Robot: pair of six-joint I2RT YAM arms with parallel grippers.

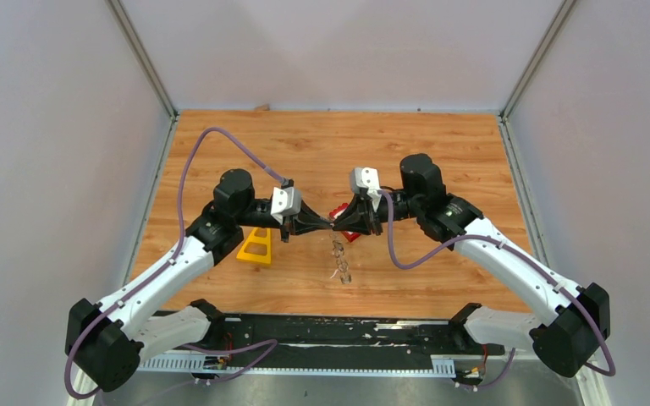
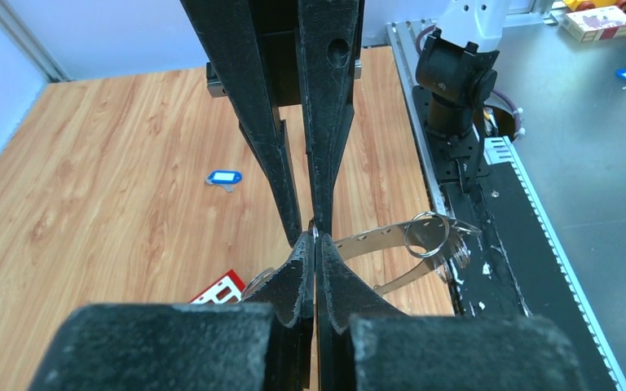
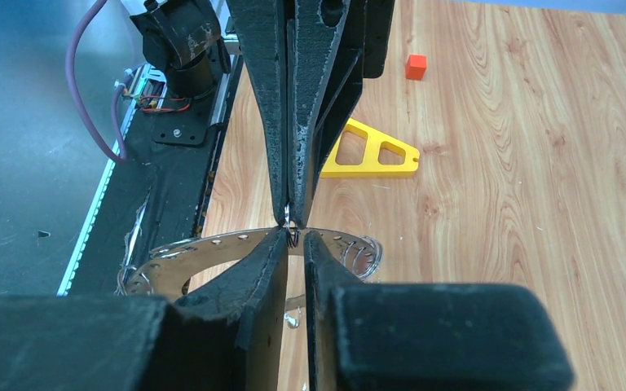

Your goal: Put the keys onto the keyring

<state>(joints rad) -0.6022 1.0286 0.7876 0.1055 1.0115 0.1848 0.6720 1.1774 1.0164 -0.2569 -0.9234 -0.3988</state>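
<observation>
The keyring (image 1: 339,260), a thin grey metal band with holes and small silvery rings, hangs above the table at the centre. My left gripper (image 2: 315,238) is shut on its upper edge (image 2: 375,241). My right gripper (image 3: 293,235) faces it tip to tip, its jaws a narrow gap apart. A small wire ring on the band (image 3: 204,251) sits between the tips, against one finger. One of the keys, with a blue head (image 2: 224,177), lies flat on the wood beyond the grippers in the left wrist view. From above, both grippers meet at the table's middle (image 1: 333,223).
A red block with white squares (image 1: 343,211) lies just under the meeting fingertips. A yellow triangular frame (image 1: 256,245) rests by the left arm. A small orange cube (image 3: 416,67) sits farther off. The black base rail (image 1: 330,334) runs along the near edge.
</observation>
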